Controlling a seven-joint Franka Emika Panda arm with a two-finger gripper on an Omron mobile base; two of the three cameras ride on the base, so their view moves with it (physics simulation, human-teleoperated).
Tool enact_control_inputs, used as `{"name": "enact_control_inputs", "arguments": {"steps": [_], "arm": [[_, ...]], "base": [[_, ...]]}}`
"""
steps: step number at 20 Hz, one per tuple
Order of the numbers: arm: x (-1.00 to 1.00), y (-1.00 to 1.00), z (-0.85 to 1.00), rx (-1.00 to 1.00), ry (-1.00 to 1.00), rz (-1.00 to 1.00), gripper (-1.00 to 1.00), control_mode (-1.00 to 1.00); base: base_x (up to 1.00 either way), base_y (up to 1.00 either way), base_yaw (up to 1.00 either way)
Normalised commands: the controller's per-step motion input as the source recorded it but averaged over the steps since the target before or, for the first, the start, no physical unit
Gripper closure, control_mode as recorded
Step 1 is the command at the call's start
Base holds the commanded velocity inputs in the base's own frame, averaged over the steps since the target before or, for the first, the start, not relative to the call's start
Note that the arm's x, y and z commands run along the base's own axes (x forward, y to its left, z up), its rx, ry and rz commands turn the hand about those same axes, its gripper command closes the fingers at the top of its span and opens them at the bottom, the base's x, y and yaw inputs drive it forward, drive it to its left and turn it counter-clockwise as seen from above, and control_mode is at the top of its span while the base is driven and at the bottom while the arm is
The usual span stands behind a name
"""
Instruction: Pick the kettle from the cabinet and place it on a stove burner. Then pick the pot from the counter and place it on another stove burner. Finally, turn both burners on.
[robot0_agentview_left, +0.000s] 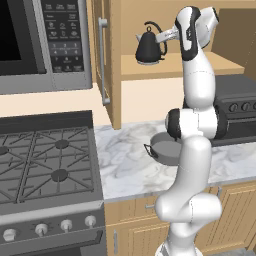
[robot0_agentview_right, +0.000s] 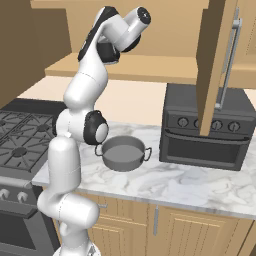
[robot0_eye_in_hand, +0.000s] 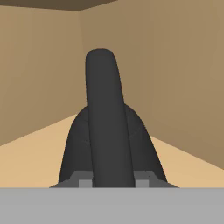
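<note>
Reaching into the open cabinet (robot0_agentview_left: 112, 60) with the tool (robot0_agentview_left: 165, 35) straddling the kettle (robot0_agentview_left: 149, 47) handle edge-on for a lift off the shelf, grip state impossible to tell, leaving the pot (robot0_agentview_right: 122, 152) waiting on the worktop (robot0_agentview_right: 200, 182).

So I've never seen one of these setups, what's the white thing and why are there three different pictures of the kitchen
The white thing is a robot arm in a computer-drawn kitchen. Two pictures come from cameras behind it, left and right. The third comes from its hand, looking along the fingers. They sit on either side of the handle of a black kettle, which stands on the shelf of the open wall cabinet. Whether they already pinch it is hard to tell. A grey pot waits on the marble counter, between the stove and a toaster oven.
</note>
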Motion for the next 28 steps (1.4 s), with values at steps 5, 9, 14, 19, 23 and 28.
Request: {"name": "enact_control_inputs", "arguments": {"steps": [5, 9, 14, 19, 23, 28], "arm": [[-0.07, 0.0, -0.14, 0.0, 0.0, 0.0, 1.0, -1.0], [-0.15, 0.0, -0.17, 0.0, -0.03, 0.0, 1.0, -1.0], [-0.27, 0.0, -0.26, 0.0, -0.04, 0.0, 1.0, -1.0], [-0.34, 0.0, -0.25, 0.0, -0.01, 0.0, 1.0, -1.0], [-0.31, 0.0, -0.11, 0.0, 0.0, 0.0, 1.0, -1.0], [-0.32, 0.0, -0.09, 0.0, 0.0, 0.0, 1.0, -1.0]], "base": [[0.0, 0.0, 0.0], [0.0, 0.0, 0.0], [0.0, 0.0, 0.0], [0.0, 0.0, 0.0], [0.0, 0.0, 0.0], [0.0, 0.0, 0.0]]}}
